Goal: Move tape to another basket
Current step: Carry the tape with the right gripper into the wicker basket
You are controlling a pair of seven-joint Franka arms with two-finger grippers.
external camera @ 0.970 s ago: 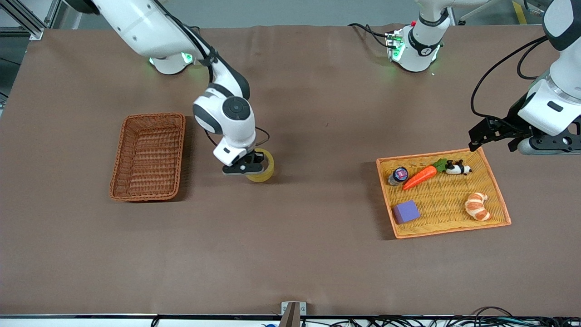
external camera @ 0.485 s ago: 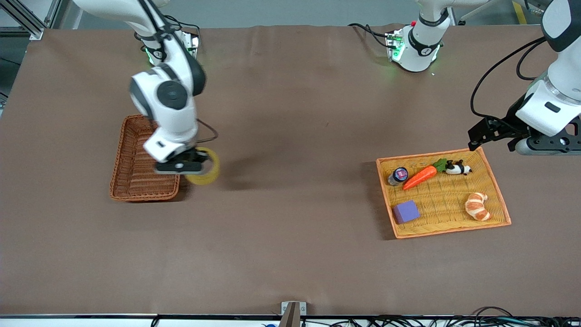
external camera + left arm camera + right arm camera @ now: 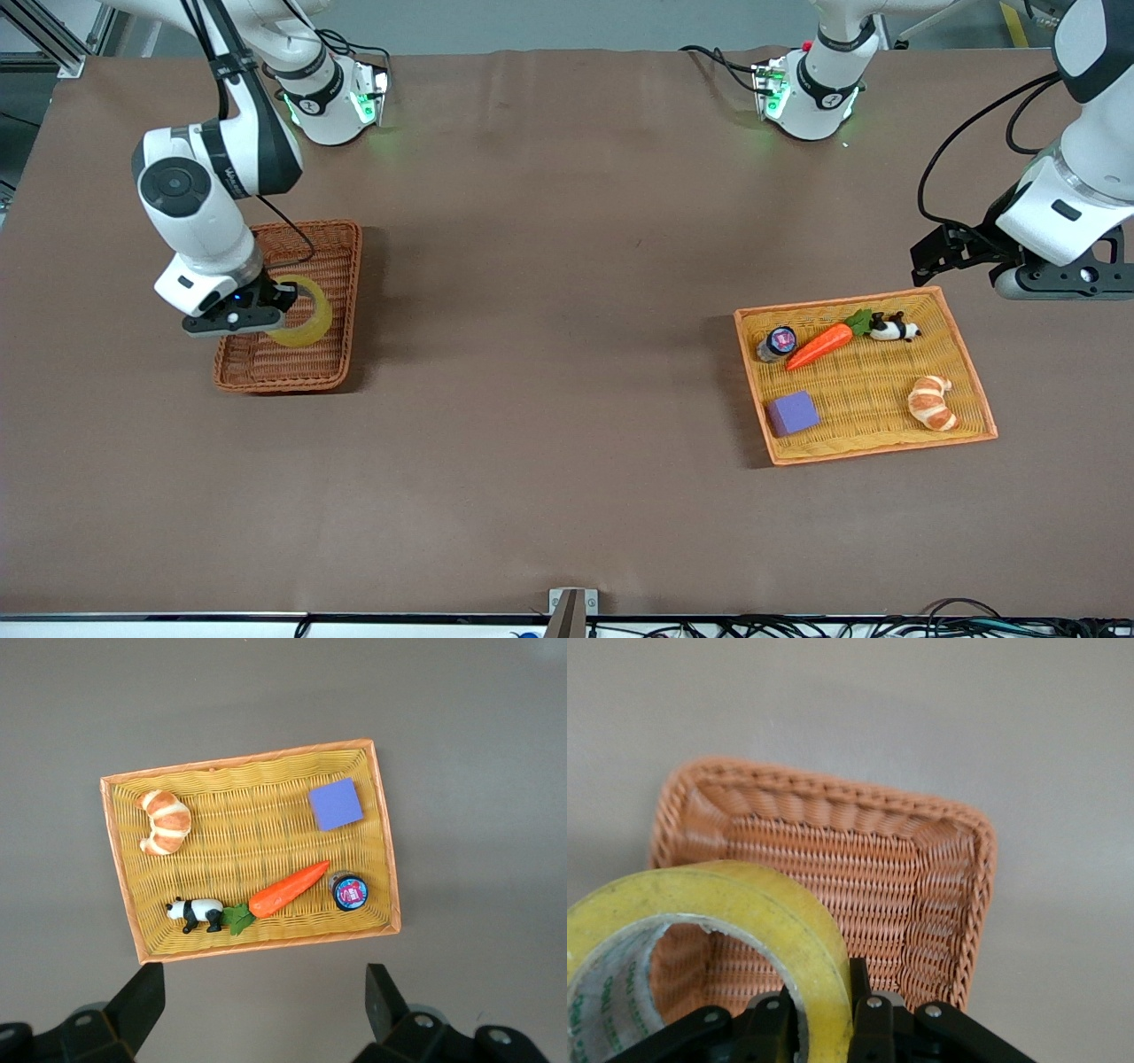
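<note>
The right gripper is clenched on the yellow tape and holds it in the air over the brown basket, while the left gripper waits with fingers spread above the yellow tray.

Some lettering sits on the tape, on the pale inner face of the ring in the right wrist view: a few small green characters printed along the core, too cut off and small to read as words. The small round blue-lidded container in the yellow tray carries a pink and white label, but nothing on it is legible.
</note>
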